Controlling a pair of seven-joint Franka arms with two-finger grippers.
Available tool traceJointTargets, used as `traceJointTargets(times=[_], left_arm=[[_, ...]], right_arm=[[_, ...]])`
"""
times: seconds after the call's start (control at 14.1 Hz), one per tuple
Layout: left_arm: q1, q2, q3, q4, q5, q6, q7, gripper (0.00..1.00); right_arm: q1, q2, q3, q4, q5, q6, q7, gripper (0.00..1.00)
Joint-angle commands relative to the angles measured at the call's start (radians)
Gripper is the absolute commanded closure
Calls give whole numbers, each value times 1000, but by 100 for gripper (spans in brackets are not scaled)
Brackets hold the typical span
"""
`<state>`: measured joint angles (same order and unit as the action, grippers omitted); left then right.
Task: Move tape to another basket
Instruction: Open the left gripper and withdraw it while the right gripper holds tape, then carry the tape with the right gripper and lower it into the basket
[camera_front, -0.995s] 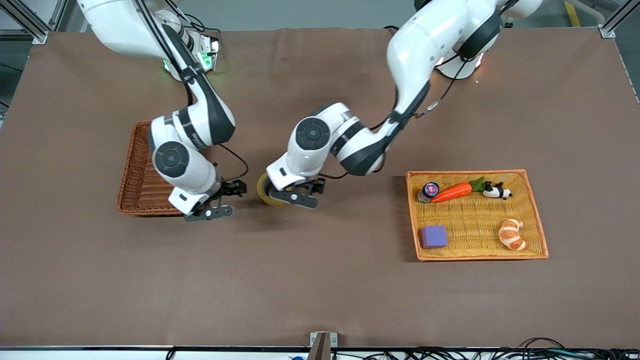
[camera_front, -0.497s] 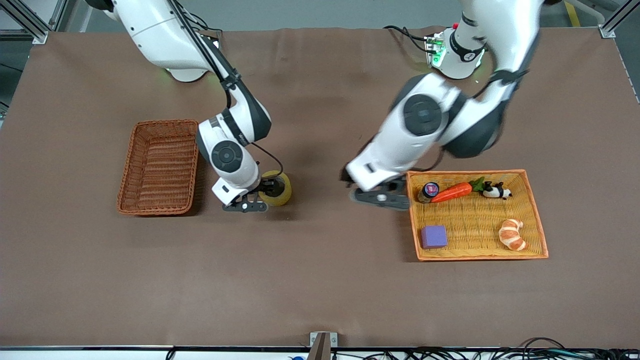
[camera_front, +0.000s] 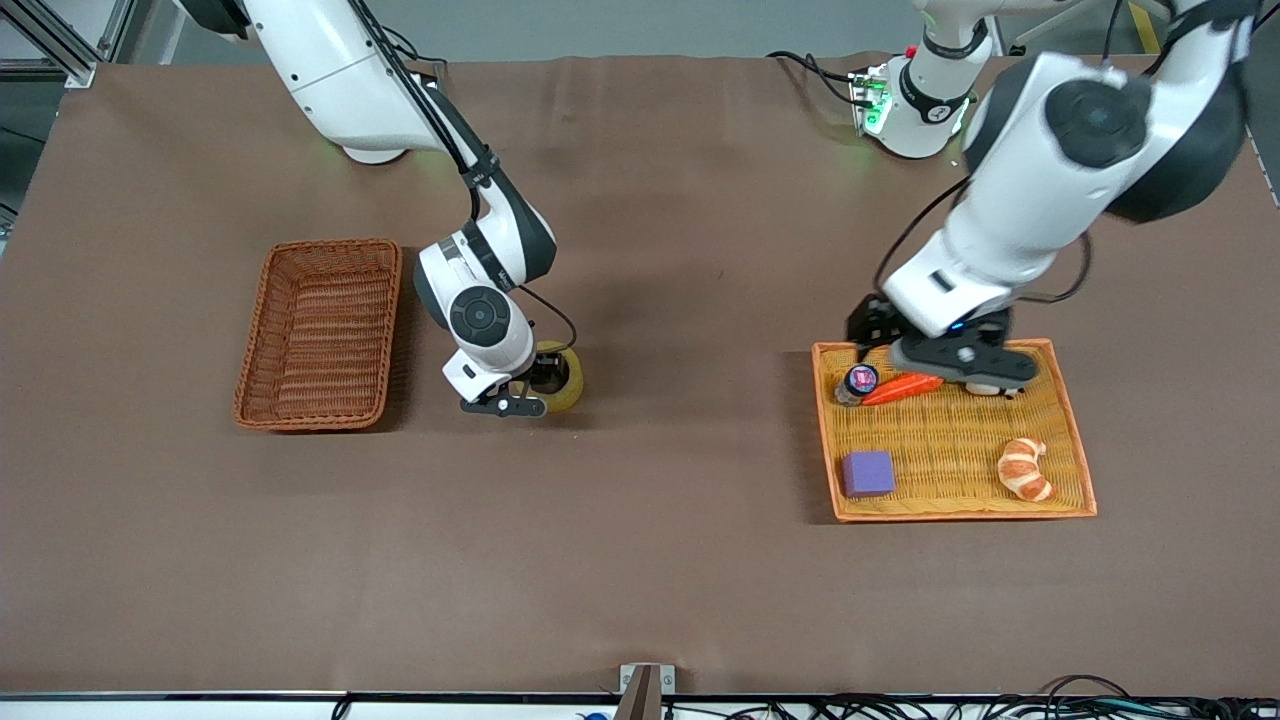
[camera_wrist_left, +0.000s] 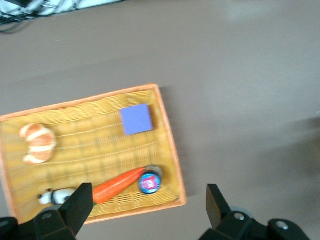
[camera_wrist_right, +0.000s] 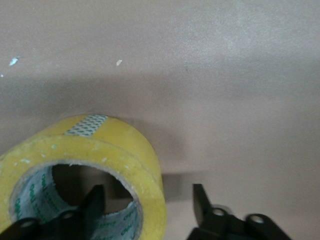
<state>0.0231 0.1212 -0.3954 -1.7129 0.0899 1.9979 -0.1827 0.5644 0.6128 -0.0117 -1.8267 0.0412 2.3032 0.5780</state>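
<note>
Midway through transfer: roll of translucent yellowish packing tape (camera_front: 558, 377), lying flat on brown surface (camera_front: 640, 560), straddled by right tool (camera_front: 520, 392), one finger inside the hole (camera_wrist_right: 95, 200), one outside, fingers not yet shut on wall. Dark reddish-brown woven wicker basket (camera_front: 320, 333) beside that tool, without tape. Left tool (camera_front: 962, 367) open above flat orange-yellow wicker tray (camera_front: 1050, 510), moving. Remaining: grip, lift, carry, release.

Showing only a yellow crescent of the tape (camera_front: 571, 381) in the front view, with the right gripper (camera_front: 524, 391) covering its nine o'clock side. Running off the right wrist view's edge toward seven o'clock. Masking most of the panda toy (camera_front: 986, 389) and the carrot (camera_front: 900, 388) leaves beneath the left gripper (camera_front: 955, 362). Blurring the jar (camera_wrist_left: 149, 183) label past reading.
</note>
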Motion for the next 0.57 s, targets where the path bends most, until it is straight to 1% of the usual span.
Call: traceJointTargets(times=[0.0,0.07,0.28,0.36,0.5], left_arm=[[-24,-100,94,-44,-33,-27,84,0],[-37,-113,143,-44,-56,-30,127,0],[-110,-146,326,-34,-152,-99,192,0],[-115,-146,357,-33,-176,-129,190,0],[-111,-156,363,-33,-180,-168,177,0]], right_arm=[[11,10,-8,-10,13,24,16,85],[2,10,-8,-5,13,19,48,100],[-15,-4,-8,13,13,-22,77,100],[-18,-16,-11,20,13,-50,74,100],[-64,-91,-14,33,8,-140,62,100]])
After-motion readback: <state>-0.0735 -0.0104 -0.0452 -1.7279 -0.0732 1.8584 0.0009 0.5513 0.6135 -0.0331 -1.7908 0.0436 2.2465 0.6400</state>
